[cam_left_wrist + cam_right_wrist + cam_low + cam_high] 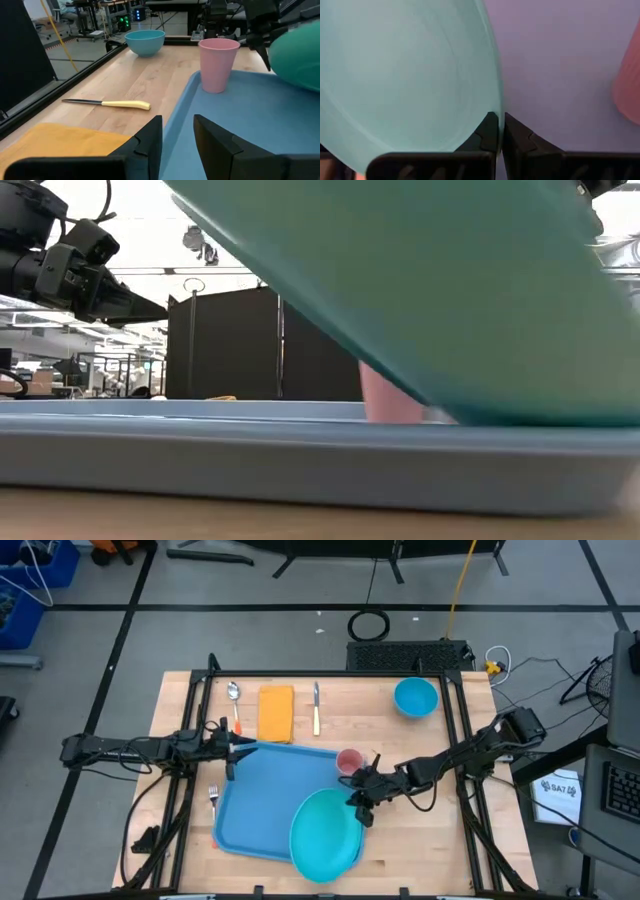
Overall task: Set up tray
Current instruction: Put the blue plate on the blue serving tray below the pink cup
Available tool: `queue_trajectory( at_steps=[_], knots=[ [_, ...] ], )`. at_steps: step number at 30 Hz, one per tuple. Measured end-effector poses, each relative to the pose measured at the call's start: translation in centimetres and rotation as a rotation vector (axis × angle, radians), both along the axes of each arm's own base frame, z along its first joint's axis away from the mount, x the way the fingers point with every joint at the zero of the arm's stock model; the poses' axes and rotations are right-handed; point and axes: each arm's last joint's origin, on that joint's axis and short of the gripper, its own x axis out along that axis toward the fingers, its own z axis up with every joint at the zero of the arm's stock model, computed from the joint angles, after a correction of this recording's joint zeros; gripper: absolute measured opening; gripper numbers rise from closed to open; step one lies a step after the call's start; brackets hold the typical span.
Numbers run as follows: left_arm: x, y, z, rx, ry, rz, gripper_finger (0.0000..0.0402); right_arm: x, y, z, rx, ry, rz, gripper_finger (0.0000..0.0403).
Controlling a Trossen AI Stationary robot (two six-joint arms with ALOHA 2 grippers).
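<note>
You're mid plate-placement: the right gripper (358, 806) has its jaws pinched tight on the rim of the round turquoise plastic plate (325, 835), tilted over the big flat blue plastic tray (262, 790) mid-desk, left gripper (232, 745) waits open, so lower it flat next.

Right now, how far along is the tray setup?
Done: the pink cup stands on the blue tray. In hand: the right gripper is shut on the turquoise plate rim, tilted over the tray's corner. Left gripper is open at the tray's far edge. Left: fork, spoon, knife, napkin and bowl lie off the tray.
</note>
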Motion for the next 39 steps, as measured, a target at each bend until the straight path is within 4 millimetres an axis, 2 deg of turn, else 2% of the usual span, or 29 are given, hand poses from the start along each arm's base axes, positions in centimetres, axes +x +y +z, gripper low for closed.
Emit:
queue_trajectory(
  at_steps=[7, 18, 30, 39],
  knots=[
    [0.0, 0.0, 0.0, -0.005, -0.001, 0.001, 0.0118, -1.1, -0.2, -0.3, -0.032, 0.110, -0.014, 0.0000],
    [0.0, 0.0, 0.0, -0.005, -0.001, 0.001, 0.0118, -1.3, -0.2, -0.2, 0.021, 0.133, -0.022, 0.0001],
    [0.0, 0.0, 0.0, -0.004, -0.002, 0.000, 0.0118, -1.3, -0.2, -0.3, 0.041, 0.136, -0.048, 0.0092],
    [0.0, 0.0, 0.0, -0.005, -0.002, -0.002, 0.0118, -1.3, -0.1, -0.2, 0.069, 0.132, -0.075, 0.0126]
  ],
)
